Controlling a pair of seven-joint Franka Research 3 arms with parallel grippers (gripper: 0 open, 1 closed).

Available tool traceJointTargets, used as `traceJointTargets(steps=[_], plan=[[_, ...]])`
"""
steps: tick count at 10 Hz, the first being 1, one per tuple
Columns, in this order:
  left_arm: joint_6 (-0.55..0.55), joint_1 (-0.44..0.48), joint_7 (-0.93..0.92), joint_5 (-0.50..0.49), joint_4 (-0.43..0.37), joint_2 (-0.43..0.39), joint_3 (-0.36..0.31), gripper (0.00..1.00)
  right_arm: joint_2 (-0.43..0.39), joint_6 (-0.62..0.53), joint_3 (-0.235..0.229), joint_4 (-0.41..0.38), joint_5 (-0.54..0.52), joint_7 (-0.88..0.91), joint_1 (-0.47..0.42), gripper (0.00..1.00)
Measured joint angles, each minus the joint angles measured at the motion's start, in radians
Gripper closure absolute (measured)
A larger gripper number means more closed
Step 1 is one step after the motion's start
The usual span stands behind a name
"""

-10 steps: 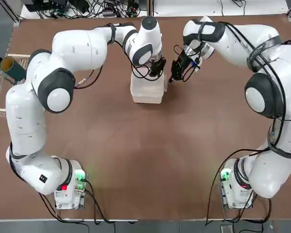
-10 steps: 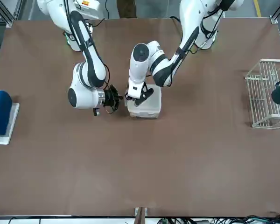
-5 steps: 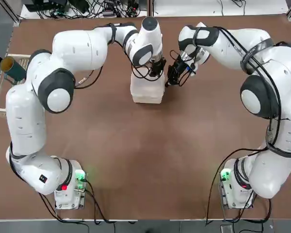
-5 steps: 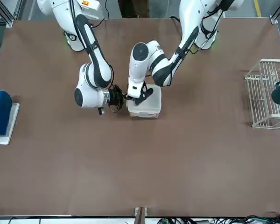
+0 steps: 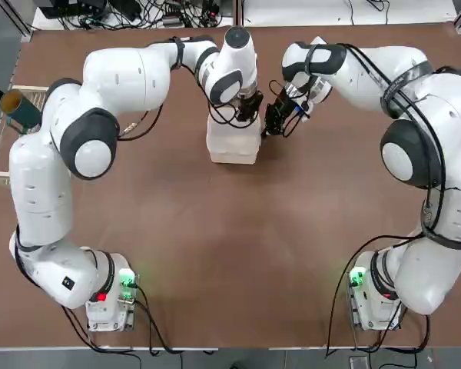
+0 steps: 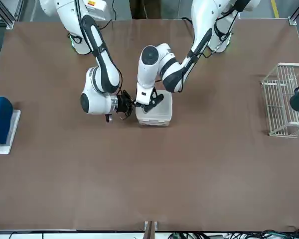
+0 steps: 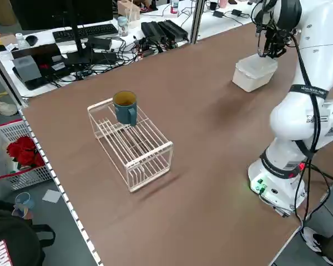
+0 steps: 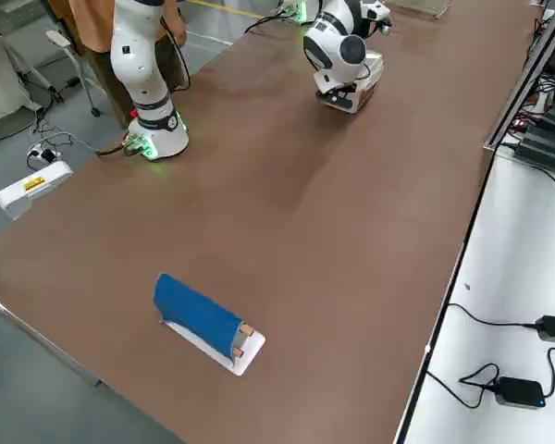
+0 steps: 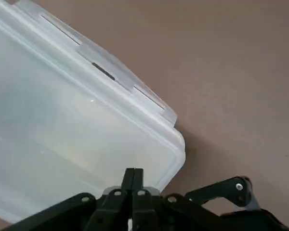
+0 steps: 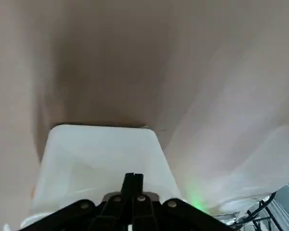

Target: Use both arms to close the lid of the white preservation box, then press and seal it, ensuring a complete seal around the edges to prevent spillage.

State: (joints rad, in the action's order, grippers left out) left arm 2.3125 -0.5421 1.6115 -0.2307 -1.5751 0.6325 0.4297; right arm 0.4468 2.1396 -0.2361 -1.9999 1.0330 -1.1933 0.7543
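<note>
From overhead, you see the box mid-surface at the far side, lid down. Left hand sits fingers together on the lid's far edge; right hand, fingers together too, is just beside the box's right side. Front view: same, right hand at the box wall. Left wrist view: side clip tab looks unlatched. Thin, light, slippery plastic, likely flexes; press at rim and corners, not the centre.
</note>
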Motion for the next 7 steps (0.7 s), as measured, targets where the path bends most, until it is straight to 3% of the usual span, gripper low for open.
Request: traceJointTargets(steps=[7], plan=[[0.0,0.0,0.0,0.0,0.001,0.001,-0.001,0.99,0.006,0.038,0.012,-0.005,0.036,0.002,0.007,0.97]])
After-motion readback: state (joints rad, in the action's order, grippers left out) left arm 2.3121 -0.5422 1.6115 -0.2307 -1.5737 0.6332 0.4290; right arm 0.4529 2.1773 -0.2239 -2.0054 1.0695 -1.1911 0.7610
